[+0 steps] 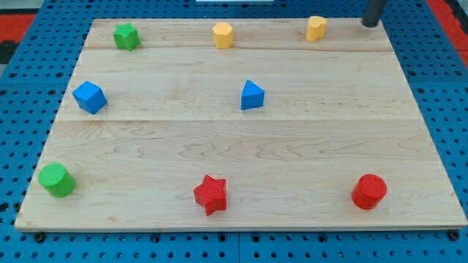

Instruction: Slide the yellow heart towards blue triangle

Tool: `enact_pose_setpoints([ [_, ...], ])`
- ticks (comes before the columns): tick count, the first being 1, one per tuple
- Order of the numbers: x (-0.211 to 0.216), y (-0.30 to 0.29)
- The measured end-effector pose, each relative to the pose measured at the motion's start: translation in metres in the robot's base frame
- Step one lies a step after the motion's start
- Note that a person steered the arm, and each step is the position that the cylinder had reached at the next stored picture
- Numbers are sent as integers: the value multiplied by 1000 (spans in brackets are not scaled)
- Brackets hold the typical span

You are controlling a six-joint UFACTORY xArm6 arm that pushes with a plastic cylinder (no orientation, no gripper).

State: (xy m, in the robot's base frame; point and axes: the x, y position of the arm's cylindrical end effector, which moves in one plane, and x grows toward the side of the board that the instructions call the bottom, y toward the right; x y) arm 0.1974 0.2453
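The yellow heart (316,28) sits near the view's top edge of the wooden board, right of centre. The blue triangle (251,96) lies near the board's middle, below and left of the heart. My tip (370,23) is at the view's top right, to the right of the yellow heart and apart from it.
A yellow hexagon (222,34) and a green star (126,36) lie along the top. A blue cube (89,97) is at the left. A green cylinder (56,180), a red star (210,194) and a red cylinder (368,191) lie along the bottom. The board (329,139) rests on a blue pegboard.
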Motion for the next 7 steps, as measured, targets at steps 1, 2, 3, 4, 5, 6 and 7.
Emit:
enact_pose_setpoints([
  [1, -5, -54],
  [2, 8, -111],
  [3, 34, -121],
  [4, 46, -121],
  [5, 48, -117],
  [6, 78, -114],
  [7, 100, -120],
])
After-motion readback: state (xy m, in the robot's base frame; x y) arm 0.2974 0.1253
